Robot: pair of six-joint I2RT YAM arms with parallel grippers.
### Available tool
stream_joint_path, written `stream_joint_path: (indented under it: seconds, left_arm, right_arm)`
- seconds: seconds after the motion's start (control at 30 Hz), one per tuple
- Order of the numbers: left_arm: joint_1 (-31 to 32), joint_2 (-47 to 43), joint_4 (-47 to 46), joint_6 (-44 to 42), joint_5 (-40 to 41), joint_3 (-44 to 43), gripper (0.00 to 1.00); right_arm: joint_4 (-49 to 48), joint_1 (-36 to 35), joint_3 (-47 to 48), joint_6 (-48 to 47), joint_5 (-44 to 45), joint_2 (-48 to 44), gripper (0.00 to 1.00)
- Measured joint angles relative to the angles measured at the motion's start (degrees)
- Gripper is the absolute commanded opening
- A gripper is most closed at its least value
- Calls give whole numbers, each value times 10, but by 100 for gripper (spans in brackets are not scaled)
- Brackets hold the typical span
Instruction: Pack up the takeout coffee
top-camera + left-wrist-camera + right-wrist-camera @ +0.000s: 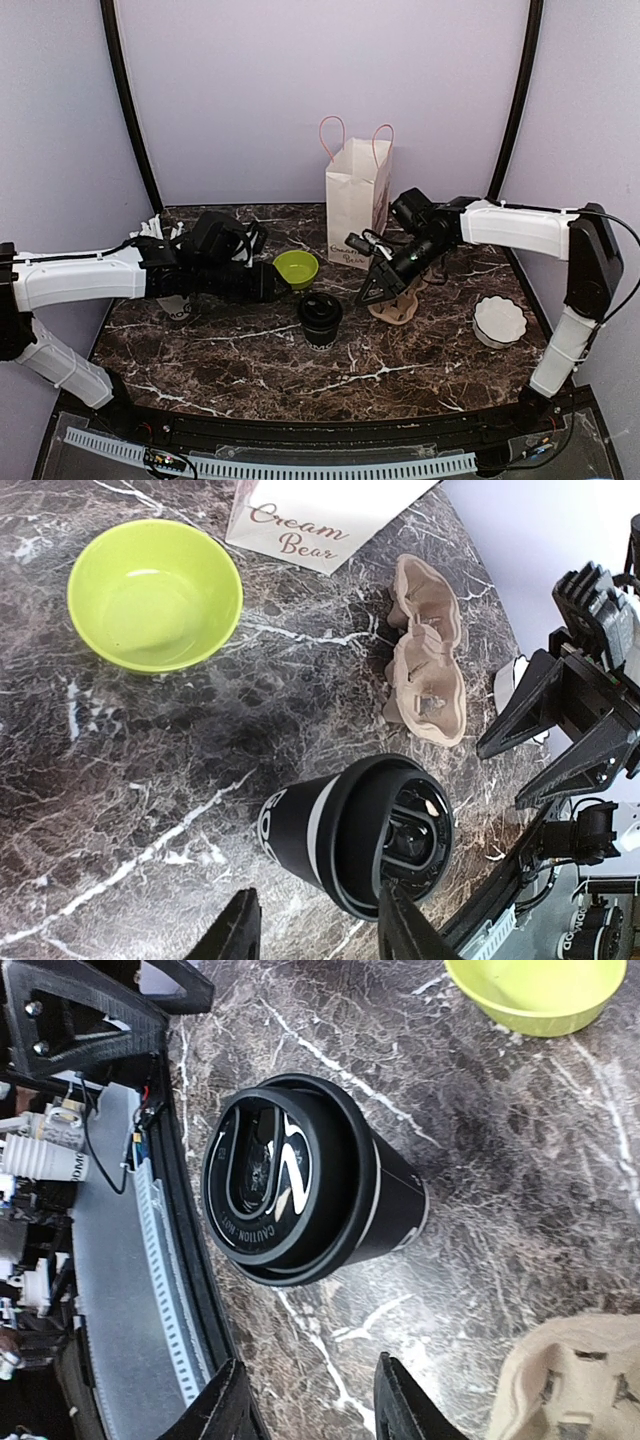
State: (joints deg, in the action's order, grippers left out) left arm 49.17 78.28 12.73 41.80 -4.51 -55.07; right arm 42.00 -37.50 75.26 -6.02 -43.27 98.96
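Observation:
The takeout coffee cup stands upright in the middle of the marble table, black with a white rim line. Its black lid lies on top and looks slightly askew. The cup also shows in the left wrist view. My left gripper is open and empty, just left of and behind the cup; its fingers are off to the cup's left. My right gripper is open and empty, to the right of the cup, above the cardboard carrier; it also shows in its own wrist view.
A white paper bag with handles stands open at the back. A lime-green bowl sits left of it. A brown cardboard cup carrier lies right of the cup. A white scalloped dish is at the right. A white printed cup stands under the left arm.

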Motion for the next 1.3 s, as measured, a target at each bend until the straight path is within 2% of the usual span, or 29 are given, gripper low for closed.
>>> stream_joint_path:
  seconds: [0.43, 1.3]
  left_arm:
    - [-11, 47, -61, 10, -37, 15, 38]
    - [-27, 91, -115, 7, -74, 27, 35]
  right_arm:
    - [-8, -3, 6, 23, -61, 70, 45]
    - [3, -18, 59, 30, -58, 119, 43]
